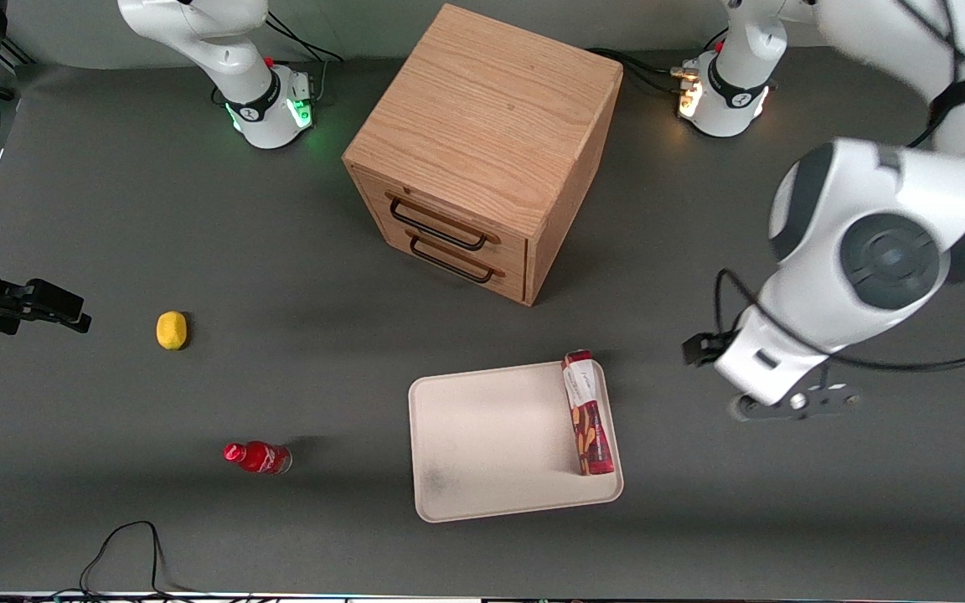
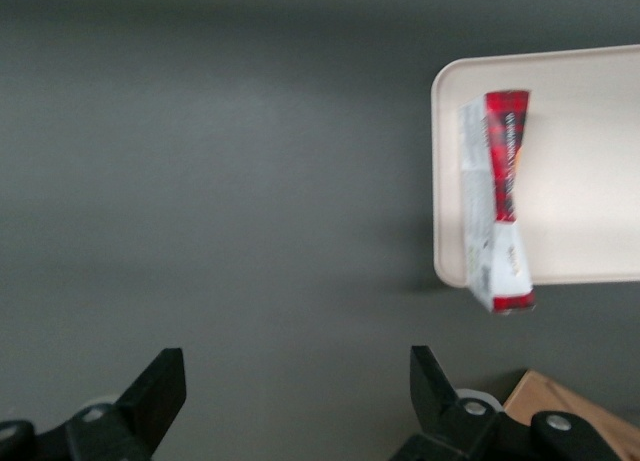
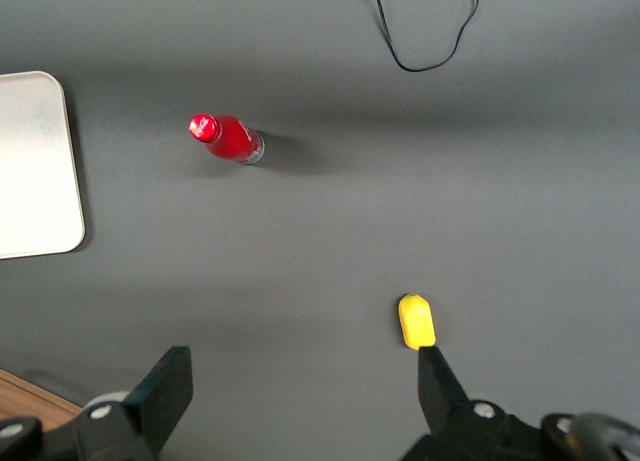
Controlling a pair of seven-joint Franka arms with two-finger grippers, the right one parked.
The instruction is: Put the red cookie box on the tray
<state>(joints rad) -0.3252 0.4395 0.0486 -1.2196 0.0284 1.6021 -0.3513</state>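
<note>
1. Front view: we see the red cookie box (image 1: 587,413) lying on the tray (image 1: 491,469), along the tray's edge toward the working arm's end of the table. Its white-label end sits at or slightly over the rim, on the side farther from the front cam. The gripper (image 1: 792,402) is off the tray, just beside it toward the working arm's end, w/ a strip of bare table (image 1: 114,209) between it and the box. The fingers aren't readable here. Also on the table: the wooden drawer cabinet (image 1: 487,151) farther from the cam than the tray, plus a small red bottle (image 1: 257,457) and a yellow lemon-like item (image 1: 171,329) toward the parked arm's end.

2. Left wrist view: the gripper (image 2: 298,391) has its two fingers (image 2: 160,386) spread wide w/ only grey tabletop between them, so the claw is holding nothing. The box (image 2: 497,201) is well apart from the fingers; it lies along the tray (image 2: 580,161) edge, one end poking a bit past the rim.

3. Right wrist view: we only get a corner of the tray (image 3: 35,171), the bottle (image 3: 225,139) and the yellow item (image 3: 417,321). No box and no working gripper.

4. Our read: the placing step looks done, w/ the box released and on the tray. The gripper, as we judge it, is already clear, i.e. high above the table and away from the overhanging end. If the overhang counts as not fully placed, a small nudge toward the tray's middle would fix it.
</note>
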